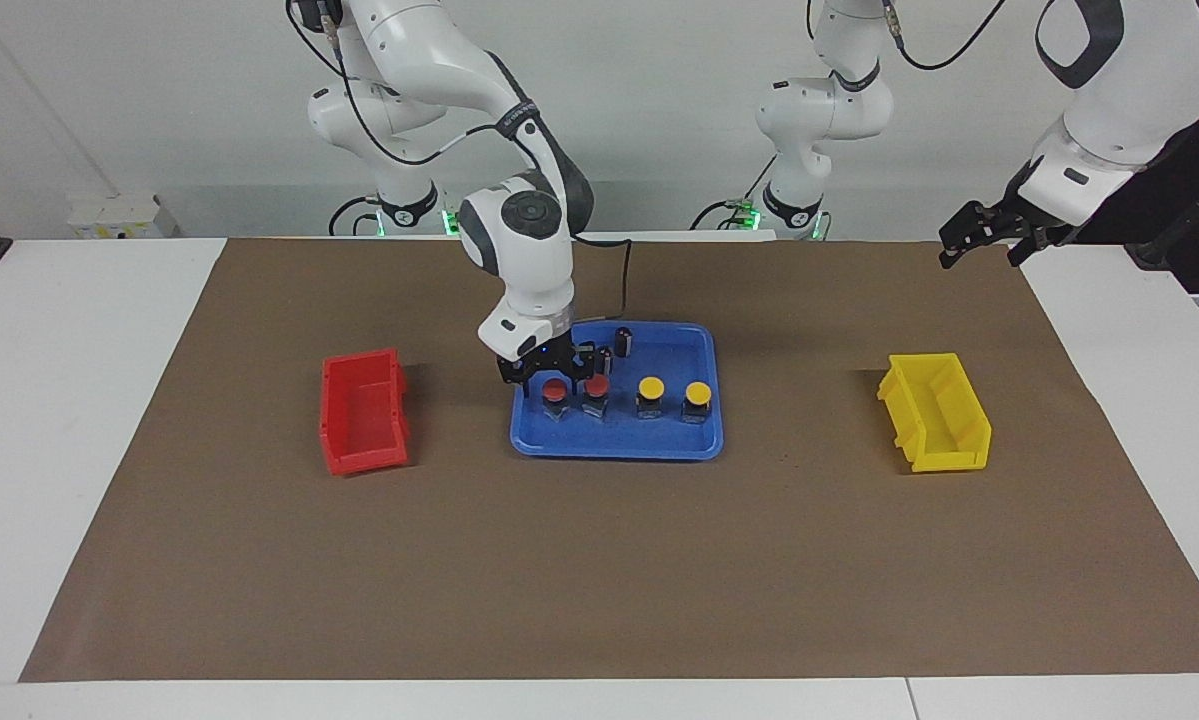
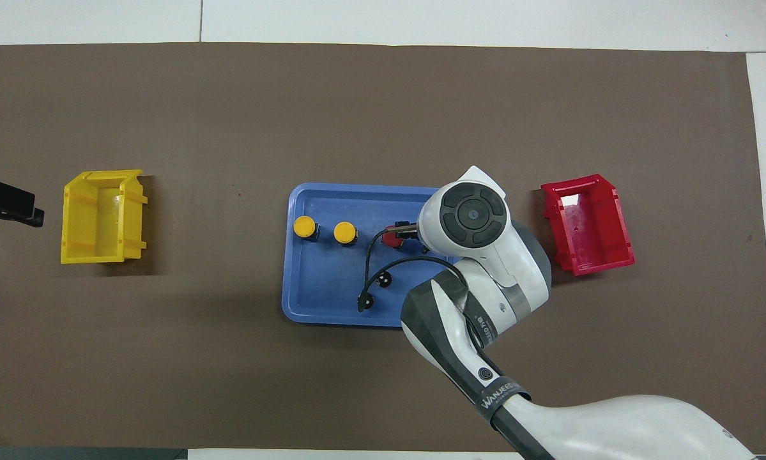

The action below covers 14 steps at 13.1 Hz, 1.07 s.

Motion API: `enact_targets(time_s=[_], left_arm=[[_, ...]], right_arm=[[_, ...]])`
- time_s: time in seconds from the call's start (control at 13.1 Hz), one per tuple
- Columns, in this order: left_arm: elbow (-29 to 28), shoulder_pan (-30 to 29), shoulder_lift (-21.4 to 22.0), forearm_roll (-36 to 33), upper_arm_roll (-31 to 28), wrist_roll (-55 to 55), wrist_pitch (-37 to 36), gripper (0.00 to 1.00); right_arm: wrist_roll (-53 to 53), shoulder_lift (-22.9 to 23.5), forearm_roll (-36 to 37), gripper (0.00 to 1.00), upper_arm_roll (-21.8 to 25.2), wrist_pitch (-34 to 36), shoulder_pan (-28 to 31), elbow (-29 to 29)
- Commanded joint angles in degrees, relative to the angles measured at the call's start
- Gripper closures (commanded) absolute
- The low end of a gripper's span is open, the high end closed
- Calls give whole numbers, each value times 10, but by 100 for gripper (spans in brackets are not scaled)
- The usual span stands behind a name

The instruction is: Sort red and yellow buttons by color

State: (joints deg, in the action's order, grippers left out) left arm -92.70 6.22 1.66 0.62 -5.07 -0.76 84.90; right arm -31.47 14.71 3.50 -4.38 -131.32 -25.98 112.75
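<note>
nothing sorted yet: all four buttons sit in the blue tray [image 1: 704, 440], both bins empty. the right gripper [image 1: 553, 383] straddles a red button [image 1: 555, 392], fingers apart, not gripping; the waiting left gripper [image 1: 981, 238] is open.

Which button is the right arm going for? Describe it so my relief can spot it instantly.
Find the blue tray mid-table, between the red bin and the yellow bin. Four buttons stand in a row in it. It is the red button at the row's end toward the red bin, the only one directly under the right gripper.
</note>
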Motion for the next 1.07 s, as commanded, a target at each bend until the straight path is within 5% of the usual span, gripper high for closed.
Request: enact_targets(time_s=[0.0,0.23,0.46,0.69,0.99], left_arm=[[-31,12,20,-12,9,51,53,0],[-46,56,15,-11,16,108,95,0],[-94,167,-16,-11,17,272,201,1],[-103,234,-85,-7,17,362,273,6],[-177,262,-103,9,18,384,380,31]], right_arm=[[-2,-3,6,51,0,-9,0,9],[0,1,7,74,1,13,1,-11],[34,-13,28,75,3,102,39,-66],[158,-87,23,74,3,187,127,-61],[328,-120,20,74,3,210,231,-23]])
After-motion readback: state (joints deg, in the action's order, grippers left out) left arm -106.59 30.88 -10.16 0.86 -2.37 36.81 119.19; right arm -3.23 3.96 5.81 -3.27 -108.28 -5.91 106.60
